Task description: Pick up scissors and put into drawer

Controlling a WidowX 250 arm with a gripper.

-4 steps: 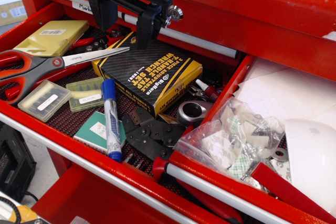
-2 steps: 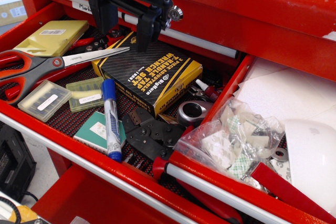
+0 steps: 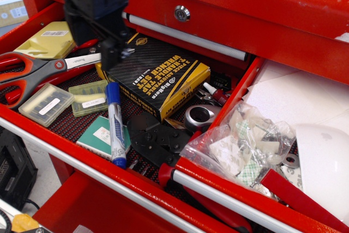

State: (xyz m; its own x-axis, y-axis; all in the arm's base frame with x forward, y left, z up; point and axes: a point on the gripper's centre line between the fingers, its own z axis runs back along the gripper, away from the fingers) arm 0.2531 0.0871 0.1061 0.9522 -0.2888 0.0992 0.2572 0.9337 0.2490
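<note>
The scissors (image 3: 38, 72) lie at the left of the wide mesh-lined drawer, with red-orange and grey handles to the left and silver blades pointing right. My black gripper (image 3: 94, 47) hangs over the blades with its fingers (image 3: 112, 55) spread apart, open and empty. One finger hides part of the blades. The narrower red drawer (image 3: 297, 99) with a white paper bottom stands open at the right, its silver handle bar (image 3: 229, 200) at the front.
Around the scissors lie a black wrench-set box (image 3: 155, 77), a blue marker (image 3: 115, 124), a yellow case (image 3: 52, 39), small plastic boxes (image 3: 46, 105) and black pliers (image 3: 161, 143). The narrow drawer holds a plastic bag of parts (image 3: 245, 143) and a white dome (image 3: 324, 167).
The gripper has moved left and down from in front of the upper drawer's lock to over the scissors' blades. The scissors have not moved.
</note>
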